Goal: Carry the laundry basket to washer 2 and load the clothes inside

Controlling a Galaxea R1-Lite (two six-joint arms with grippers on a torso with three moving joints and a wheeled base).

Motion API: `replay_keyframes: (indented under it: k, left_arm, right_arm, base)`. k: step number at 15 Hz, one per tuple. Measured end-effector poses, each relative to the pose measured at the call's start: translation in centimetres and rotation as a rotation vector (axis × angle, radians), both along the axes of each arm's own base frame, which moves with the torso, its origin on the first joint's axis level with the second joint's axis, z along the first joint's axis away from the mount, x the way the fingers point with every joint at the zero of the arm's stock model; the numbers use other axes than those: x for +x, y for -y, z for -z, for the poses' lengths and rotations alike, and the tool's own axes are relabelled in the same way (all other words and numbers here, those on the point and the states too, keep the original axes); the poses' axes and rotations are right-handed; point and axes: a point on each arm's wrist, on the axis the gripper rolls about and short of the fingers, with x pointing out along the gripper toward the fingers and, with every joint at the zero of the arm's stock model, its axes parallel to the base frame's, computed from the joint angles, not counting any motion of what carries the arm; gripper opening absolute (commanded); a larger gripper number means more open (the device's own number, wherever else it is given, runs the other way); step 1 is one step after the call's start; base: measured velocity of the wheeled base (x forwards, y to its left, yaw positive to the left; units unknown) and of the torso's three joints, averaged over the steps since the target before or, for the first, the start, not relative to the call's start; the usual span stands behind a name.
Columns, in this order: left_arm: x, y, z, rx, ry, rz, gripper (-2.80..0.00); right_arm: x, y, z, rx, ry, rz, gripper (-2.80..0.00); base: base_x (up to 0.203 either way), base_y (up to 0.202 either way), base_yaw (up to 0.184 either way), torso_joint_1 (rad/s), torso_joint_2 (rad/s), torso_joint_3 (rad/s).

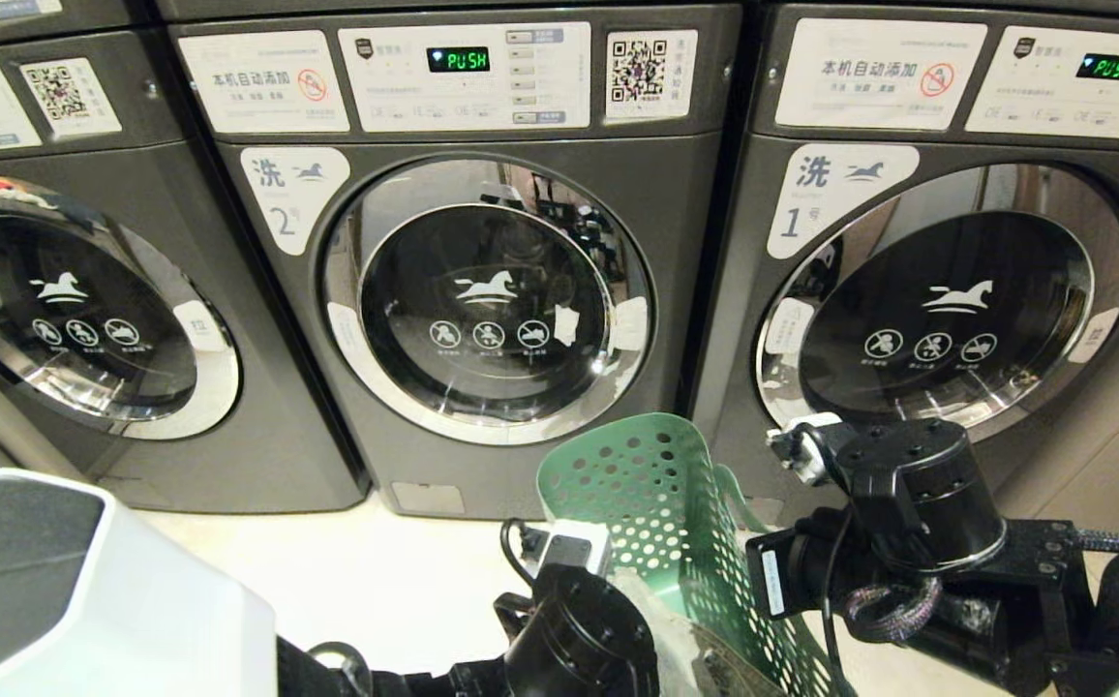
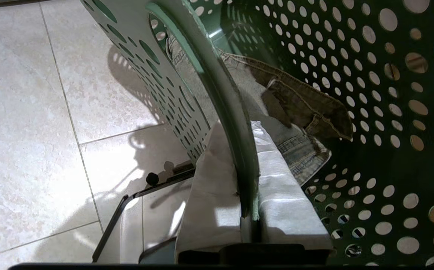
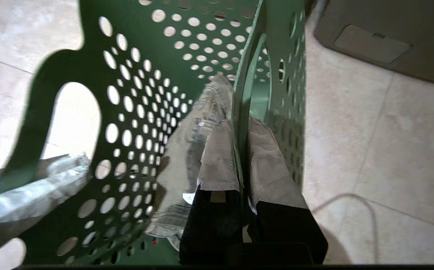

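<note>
Laundry basket sits low centre of the head view, tilted, one perforated end wall up, in front of the gap between the two nearer machines and off the pale tile floor. Clothes lie inside it: faded denim-like fabric with a darker brownish patch, bunched against the perforated wall; the right wrist view shows the same garment down in the basket. Left gripper is clenched on the basket rim, one padded finger outside the wall, the other inside, rim edge running between them. Right gripper is clamped the same way on the opposite rim, finger inside, the other outside; the slot handle opening shows at the left of that view. In the head view the left arm enters from the bottom edge, the right from the right edge at lower right. Washer 2 fills the upper centre of the frame, door shut, display reading PUSH. Washer 1 stands at right, door shut too. A third washer is at left, partly cut off.
</note>
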Motion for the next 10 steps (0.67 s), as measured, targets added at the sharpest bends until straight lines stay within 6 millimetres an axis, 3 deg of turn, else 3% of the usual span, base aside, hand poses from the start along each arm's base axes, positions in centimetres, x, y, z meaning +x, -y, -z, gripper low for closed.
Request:
replay_keyframes:
  k: [10]
  left_arm:
    - [3.0, 3.1, 0.5, -0.001, 0.062, 0.001, -2.80]
  right_arm:
    - [1.3, 1.1, -0.7, 0.009, 0.047, 0.060, -2.80]
  base:
    - [0.000, 0.000, 0.000, 0.005, 0.00, -0.194]
